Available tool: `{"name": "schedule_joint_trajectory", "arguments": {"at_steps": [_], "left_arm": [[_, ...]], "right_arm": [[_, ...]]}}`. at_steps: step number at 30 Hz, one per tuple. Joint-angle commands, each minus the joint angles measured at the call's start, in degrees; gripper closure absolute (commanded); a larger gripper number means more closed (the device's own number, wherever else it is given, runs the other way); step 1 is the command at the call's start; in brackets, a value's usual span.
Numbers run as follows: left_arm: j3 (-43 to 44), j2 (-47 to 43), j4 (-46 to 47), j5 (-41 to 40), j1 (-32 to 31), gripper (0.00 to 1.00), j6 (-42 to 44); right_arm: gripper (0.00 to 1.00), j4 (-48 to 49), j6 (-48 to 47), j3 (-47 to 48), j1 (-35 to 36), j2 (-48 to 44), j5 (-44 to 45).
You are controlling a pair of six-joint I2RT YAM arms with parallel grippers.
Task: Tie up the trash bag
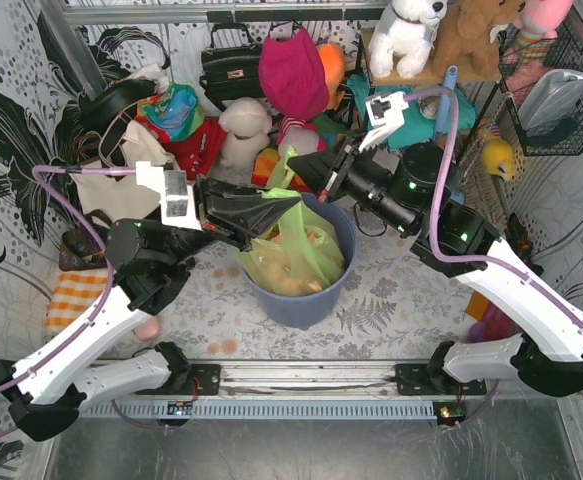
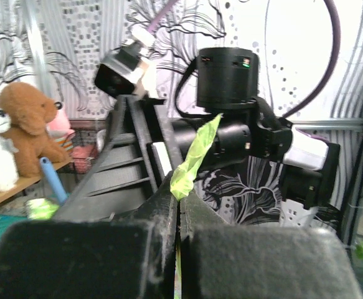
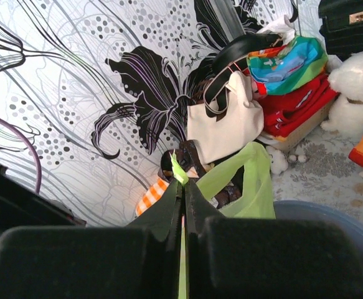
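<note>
The trash bag [image 1: 293, 252], thin light-green plastic with brown paper inside, sits in the round blue-grey bin [image 1: 316, 300] at the table's middle. My left gripper [image 1: 287, 208] reaches over the bin from the left. It is shut on a twisted strip of the bag's rim [image 2: 197, 156], which sticks up past the fingertips of the left gripper [image 2: 181, 198]. My right gripper [image 1: 296, 167] comes from the back right, shut on another green strip [image 3: 179, 169] at its tips [image 3: 184, 185]. A loop of the bag [image 3: 256, 180] stands up beside it.
A cream tote bag [image 1: 121, 165], a black handbag [image 1: 231, 65], plush toys [image 1: 246, 130] and colourful cloths crowd the back. An orange checked cloth [image 1: 76, 300] lies at the left. A wire basket [image 1: 561, 100] hangs at the right wall. The two arms cross close above the bin.
</note>
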Motion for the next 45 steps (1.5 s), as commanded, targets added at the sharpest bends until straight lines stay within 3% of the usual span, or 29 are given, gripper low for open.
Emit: {"name": "schedule_joint_trajectory", "arguments": {"at_steps": [1,7,12,17,23,32,37,43,45], "left_arm": [[4.5,2.8,3.4,11.3,0.4,0.97,-2.7],[16.0,11.2,0.9,22.0,0.3,0.97,-5.1],[21.2,15.8,-0.3,24.0,0.3,0.97,-4.8],[25.5,19.2,-4.3,23.3,0.3,0.98,-1.4],[31.1,22.8,-6.3,20.6,0.3,0.98,1.6],[40.8,27.1,-8.4,14.5,0.2,0.98,3.0],[32.2,22.9,-7.4,14.2,0.1,0.98,2.5],[16.6,14.3,-2.3,9.5,0.1,0.95,1.6],[15.0,13.1,-2.2,9.0,0.1,0.87,1.1]], "right_arm": [[1.0,3.1,-0.4,6.5,0.2,3.4,-1.8],[1.0,-1.0,-2.8,23.3,-4.0,15.5,-11.3],[1.0,-3.7,0.5,37.9,-9.4,27.3,-29.9],[1.0,-5.8,2.4,48.7,-10.2,35.4,-40.2],[1.0,1.9,9.3,47.6,-11.8,37.7,-47.8],[1.0,5.6,16.4,55.5,-11.9,44.3,-52.8],[1.0,0.5,12.0,51.3,-11.9,40.5,-48.4],[1.0,-0.3,5.8,35.2,-12.0,29.7,-36.7],[1.0,0.8,5.4,32.7,-12.0,27.4,-35.3]]}}
